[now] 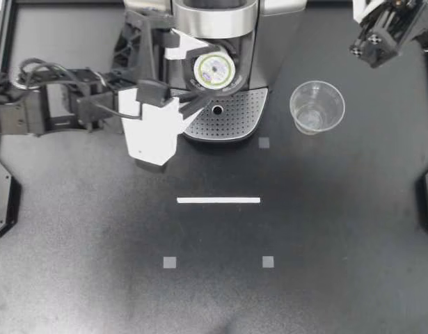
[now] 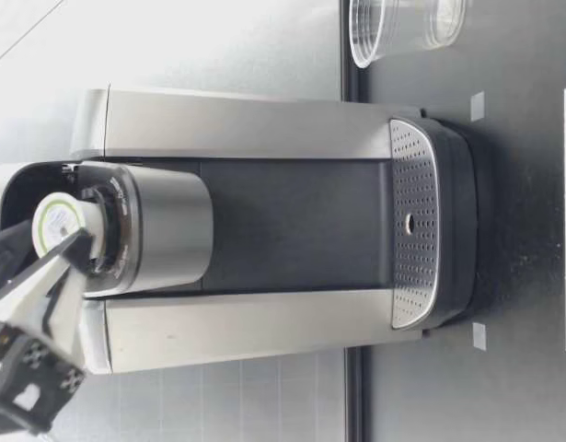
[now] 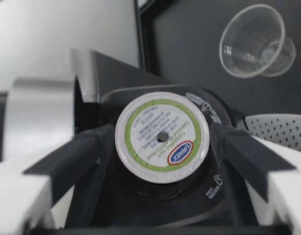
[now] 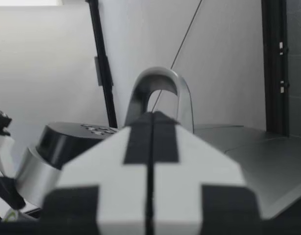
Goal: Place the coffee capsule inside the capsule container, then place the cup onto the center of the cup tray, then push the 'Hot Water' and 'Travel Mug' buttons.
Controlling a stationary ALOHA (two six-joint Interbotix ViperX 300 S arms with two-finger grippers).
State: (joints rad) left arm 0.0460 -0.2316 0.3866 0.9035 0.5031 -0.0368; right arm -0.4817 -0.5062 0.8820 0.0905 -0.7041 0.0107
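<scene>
The black bench [image 1: 95, 278] carries a silver and black coffee machine [image 1: 220, 21] at its far edge, head open. At the machine's foot the perforated cup tray [image 1: 231, 122] lies bare, with 1 dark hole near its middle.

My left pincer [image 1: 203, 73] reaches in from the side over the open head and is clamped on the capsule, 1 dark finger [image 3: 86, 152] at each side of the lid. My right pincer [image 1: 377, 42] hangs at the far right corner, well apart from the machine, its 2 fingers pressed together.

A white strip [image 1: 218, 200] lies on the bench in front of the tray.

The cup [image 1: 316, 106], clear plastic, stands upright on the bench just beside the tray, on my right.

The capsule [image 1: 214, 69] sits in the mouth of the round capsule container [image 3: 209, 181], its top standing proud of the rim in the low view. It has a white body and a round white foil lid with a green ring, fine print, a red and blue oval, and 1 small dark dot at the centre
</scene>
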